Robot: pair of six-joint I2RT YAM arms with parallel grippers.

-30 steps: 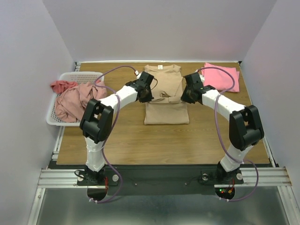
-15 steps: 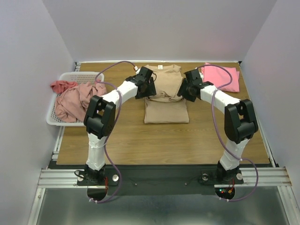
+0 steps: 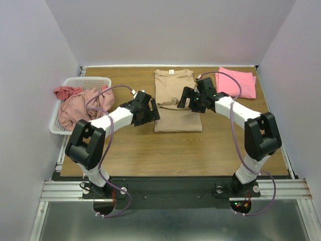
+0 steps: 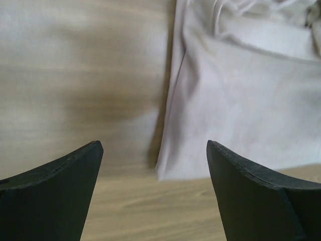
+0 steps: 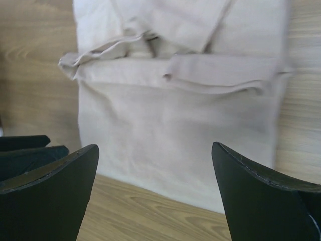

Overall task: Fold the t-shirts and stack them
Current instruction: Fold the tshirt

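Note:
A large tan t-shirt [image 3: 176, 90] lies flat at the middle back of the table, folded into a long rectangle with a crease across it. My left gripper [image 3: 153, 115] hovers open at its near left corner, touching nothing; the left wrist view shows that cloth corner [image 4: 230, 110] between and beyond the fingers [image 4: 65, 186]. My right gripper [image 3: 182, 103] is open over the shirt's right half, its jaws empty above the tan cloth [image 5: 175, 125]. A folded bright pink t-shirt [image 3: 236, 83] lies at the back right. Dusty-pink [image 3: 80, 108] and salmon-red [image 3: 66, 92] t-shirts are heaped in the basket.
A white mesh basket [image 3: 93, 81] stands at the left edge of the table. Bare wood [image 3: 175, 150] stretches between the tan shirt and the arm bases. Walls close in the table on three sides. The left gripper's fingers [image 5: 25, 148] show at the left edge of the right wrist view.
Both grippers carried the tan shirt's sides toward the back, then opened and let go. They have drawn back, the left arm swinging toward the near left. The shirt now lies flat.

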